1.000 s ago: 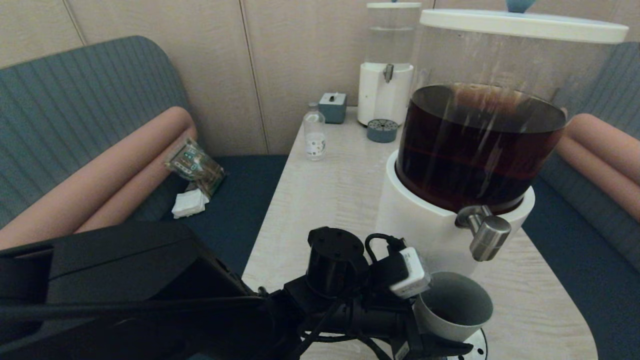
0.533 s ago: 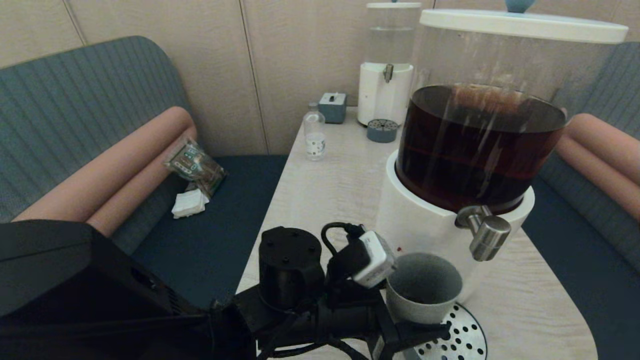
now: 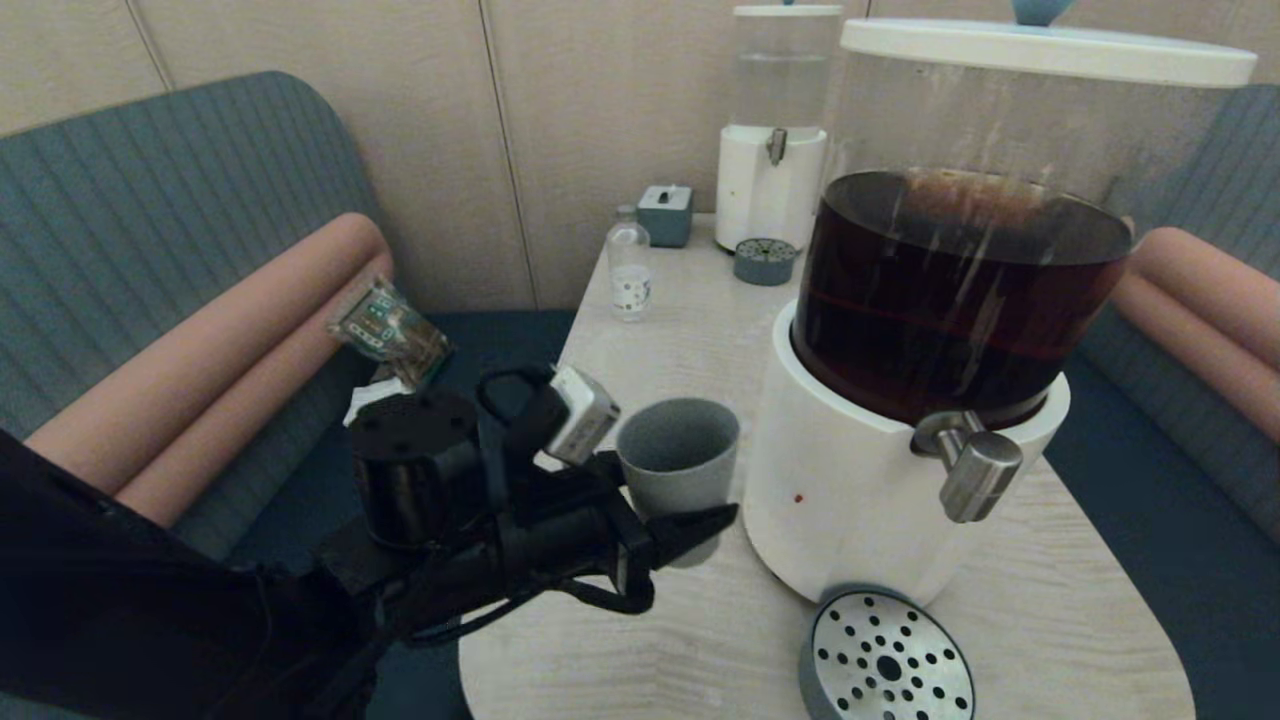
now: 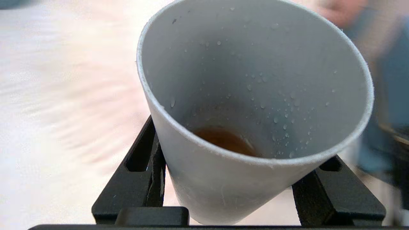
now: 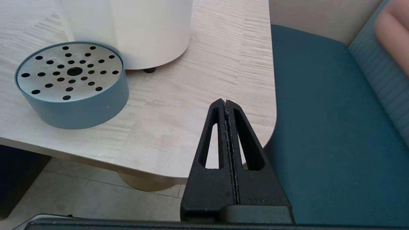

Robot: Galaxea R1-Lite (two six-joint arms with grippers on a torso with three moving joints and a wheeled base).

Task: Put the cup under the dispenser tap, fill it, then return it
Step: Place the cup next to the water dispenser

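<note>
The left gripper is clamping the cup, holding it above the counter left of the tap. A little brown liquid inside suggests filling is done; only returning remains. The right gripper is sitting closed and empty.

The cup is held upright above the table by the left gripper, to the left of the large dispenser and apart from it. The dispenser tap is seen above the perforated drip tray. A small bottle is shown farther back.
</note>
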